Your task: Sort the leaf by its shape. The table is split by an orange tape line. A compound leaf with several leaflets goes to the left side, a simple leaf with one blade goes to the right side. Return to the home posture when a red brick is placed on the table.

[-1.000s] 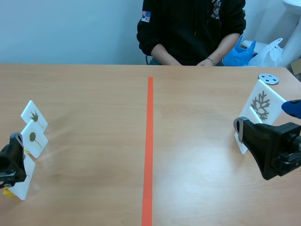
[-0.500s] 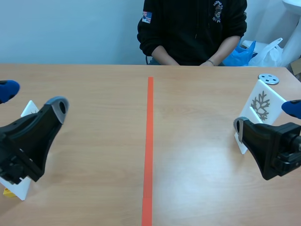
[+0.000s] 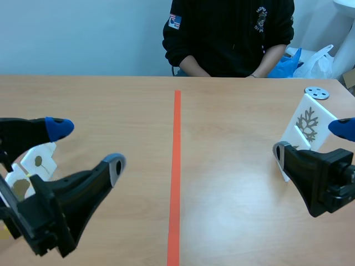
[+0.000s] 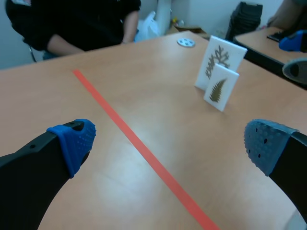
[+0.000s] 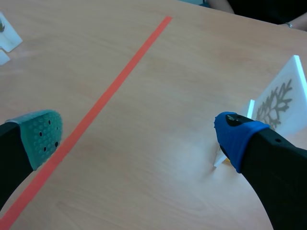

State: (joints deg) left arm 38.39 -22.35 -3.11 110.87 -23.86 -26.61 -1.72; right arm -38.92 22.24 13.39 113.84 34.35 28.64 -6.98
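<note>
White leaf cards stand at both ends of the table. At the left, a card with a round single leaf (image 3: pixel 39 160) and another card (image 3: pixel 19 188) stand partly behind my left gripper (image 3: pixel 87 145), which hangs open above them with nothing in it. At the right, a card with a lobed branching leaf (image 3: pixel 308 123) stands just behind my right gripper (image 3: pixel 310 139), open too. The left wrist view shows that lobed card (image 4: pixel 218 60) and a smaller fern-leaf card (image 4: pixel 221 87) far ahead of the left gripper (image 4: pixel 170 143). In the right wrist view the lobed card (image 5: pixel 280 103) is beside the right gripper (image 5: pixel 139 136).
The orange tape line (image 3: pixel 176 166) splits the table down the middle. A person in a dark top sits across the table. A small metal disc (image 3: pixel 316 92) lies at the far right corner, with blue and white bags behind it.
My left arm has risen from low beside the left cards and swung toward the middle, its fingers now spread wide. The right arm has hardly moved.
</note>
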